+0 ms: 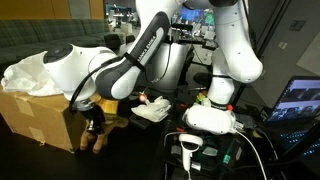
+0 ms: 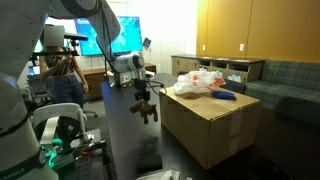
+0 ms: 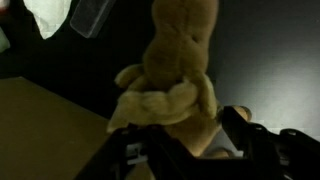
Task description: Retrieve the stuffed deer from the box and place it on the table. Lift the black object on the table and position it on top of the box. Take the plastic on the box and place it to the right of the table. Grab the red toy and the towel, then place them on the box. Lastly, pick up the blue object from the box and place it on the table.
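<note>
One gripper (image 2: 144, 93) hangs beside box (image 2: 210, 125), over table (image 2: 122, 135); jaws straddle deer (image 3: 178, 60); whether grasping or released cannot be told.

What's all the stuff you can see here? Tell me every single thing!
stuffed deer: one, tan-brown, at the tool, beside the box
box: one, brown cardboard, next to the deer
plastic: one, white, crumpled on top of the box
blue object: one, bright blue, on the box by the plastic
table: one, nearly black, under the deer
VR controller: one, white, near the robot's base
person: one, in the background
arm: one, white
tool: one, black, just above the deer
</note>
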{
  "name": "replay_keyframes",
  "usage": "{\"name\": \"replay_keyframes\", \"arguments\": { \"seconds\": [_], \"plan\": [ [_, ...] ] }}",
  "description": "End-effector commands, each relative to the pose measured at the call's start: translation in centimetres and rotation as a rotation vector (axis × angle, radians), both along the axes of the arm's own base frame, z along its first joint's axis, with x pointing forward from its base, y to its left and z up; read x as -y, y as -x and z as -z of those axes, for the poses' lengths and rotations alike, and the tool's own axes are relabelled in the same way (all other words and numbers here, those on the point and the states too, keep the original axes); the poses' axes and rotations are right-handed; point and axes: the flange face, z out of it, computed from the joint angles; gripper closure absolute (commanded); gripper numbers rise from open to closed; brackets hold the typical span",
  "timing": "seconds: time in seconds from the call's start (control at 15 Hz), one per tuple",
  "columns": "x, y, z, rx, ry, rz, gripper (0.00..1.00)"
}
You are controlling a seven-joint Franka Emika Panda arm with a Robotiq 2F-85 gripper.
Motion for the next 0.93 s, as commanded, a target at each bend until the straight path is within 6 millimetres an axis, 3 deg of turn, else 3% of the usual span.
{"name": "replay_keyframes", "arguments": {
  "seconds": [0.0, 0.4, 0.87],
  "plan": [
    [0.6, -0.6, -0.3, 0.006, -0.012, -0.021, 0.04],
    [5.1, 0.1, 2.0, -0.017, -0.052, 0.100, 0.00],
    [14.7, 3.6, 7.4, -0.056, -0.110, 0.346, 0.00]
  ]
}}
